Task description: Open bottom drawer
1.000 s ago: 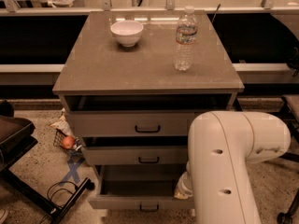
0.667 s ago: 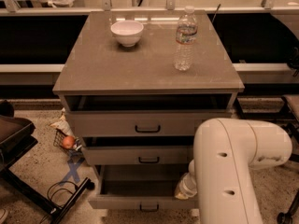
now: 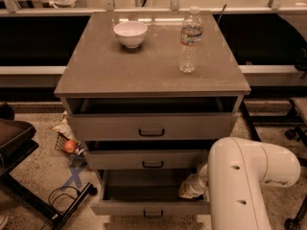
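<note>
The bottom drawer [image 3: 120,208] is the lowest of the grey-beige cabinet's three. It stands pulled well out, its inside showing, and its small black handle [image 3: 153,213] sits at the lower edge of the view. My white arm [image 3: 249,176] fills the lower right. My gripper [image 3: 190,189] is at the arm's end, reaching over the right side of the open bottom drawer, at its inner right corner. The middle drawer [image 3: 152,160] and the top drawer [image 3: 151,127] are each out a little.
A white bowl [image 3: 130,33] and a water bottle [image 3: 190,40] stand on the cabinet top [image 3: 144,68]. On the floor at left are a wire basket with an apple [image 3: 70,145], a black stand [image 3: 19,147] and cables [image 3: 57,195]. Chair wheels [image 3: 290,133] are at right.
My arm's bulky white elbow has moved to the right, uncovering more of the bottom drawer's right side. The drawers look as far out as before.
</note>
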### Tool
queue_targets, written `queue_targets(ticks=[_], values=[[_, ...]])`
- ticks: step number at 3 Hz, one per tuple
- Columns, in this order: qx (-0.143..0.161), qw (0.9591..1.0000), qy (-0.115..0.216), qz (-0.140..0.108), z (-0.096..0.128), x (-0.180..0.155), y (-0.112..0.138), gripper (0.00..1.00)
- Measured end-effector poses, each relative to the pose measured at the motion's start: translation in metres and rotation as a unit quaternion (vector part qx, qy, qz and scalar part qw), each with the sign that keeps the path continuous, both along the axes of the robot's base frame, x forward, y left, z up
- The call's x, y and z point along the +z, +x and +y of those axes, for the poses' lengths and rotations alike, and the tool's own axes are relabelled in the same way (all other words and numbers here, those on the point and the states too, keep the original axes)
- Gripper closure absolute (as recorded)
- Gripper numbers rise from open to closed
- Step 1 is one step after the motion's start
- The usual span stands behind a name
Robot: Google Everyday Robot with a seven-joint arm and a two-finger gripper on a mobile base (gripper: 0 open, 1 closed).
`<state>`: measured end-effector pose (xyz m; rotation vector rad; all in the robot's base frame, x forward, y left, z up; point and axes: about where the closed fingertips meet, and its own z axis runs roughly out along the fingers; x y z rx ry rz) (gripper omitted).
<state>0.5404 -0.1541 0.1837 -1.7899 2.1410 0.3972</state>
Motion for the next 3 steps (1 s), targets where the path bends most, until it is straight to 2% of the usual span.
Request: queue_targets(ticks=[1, 2, 3], values=[[-0.002, 0.9999, -0.001, 0.011, 0.003, -0.004, -0.008, 1.0], [-0.02, 0.9989, -0.001, 0.043, 0.007, -0.012, -0.04, 1.0], [-0.021, 0.9988, -0.001, 0.044, 0.007, -0.012, -0.041, 1.0]])
